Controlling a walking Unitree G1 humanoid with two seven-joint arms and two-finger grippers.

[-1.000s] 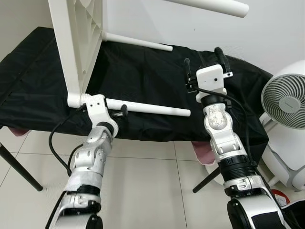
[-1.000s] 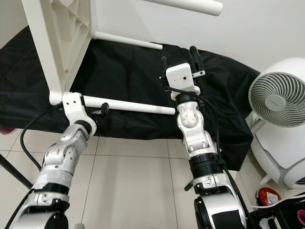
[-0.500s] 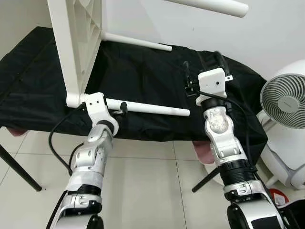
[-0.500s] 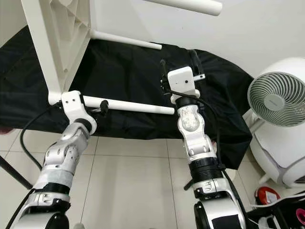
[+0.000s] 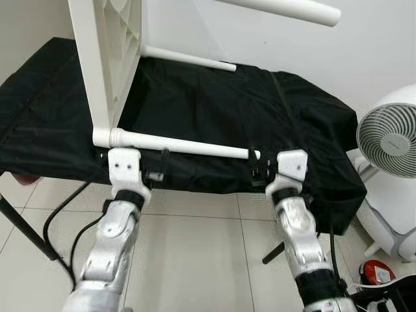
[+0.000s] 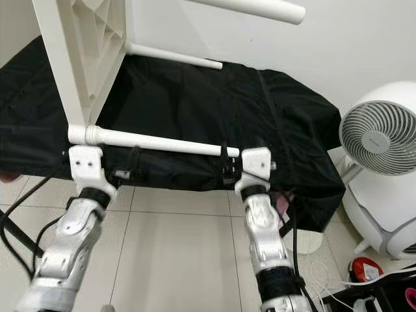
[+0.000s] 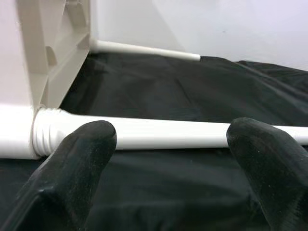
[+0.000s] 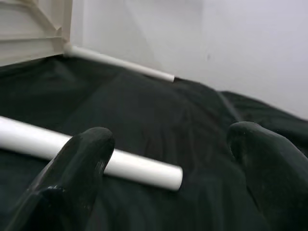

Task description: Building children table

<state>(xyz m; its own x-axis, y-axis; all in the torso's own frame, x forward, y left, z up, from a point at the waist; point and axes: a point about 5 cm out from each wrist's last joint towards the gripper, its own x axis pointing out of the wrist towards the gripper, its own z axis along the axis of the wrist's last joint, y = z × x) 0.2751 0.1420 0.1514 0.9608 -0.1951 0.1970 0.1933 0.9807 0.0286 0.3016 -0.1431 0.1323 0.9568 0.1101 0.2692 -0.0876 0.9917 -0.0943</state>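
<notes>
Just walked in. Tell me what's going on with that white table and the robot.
A white children's table lies on its side on a black-covered surface, its legs pointing toward the robot's right. The near leg is seated in its corner socket. Both grippers sit low at the front edge of the surface, just below that leg: the left gripper near the socket end, the right gripper near the free tip. Both are open and hold nothing. A white fan stands to the right.

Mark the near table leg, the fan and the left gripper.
near table leg (image 5: pixel 188 146), left eye view, mid-shaft.
fan (image 5: pixel 389 140), left eye view, grille centre.
left gripper (image 7: pixel 171 144), left wrist view, between its fingertips.
</notes>
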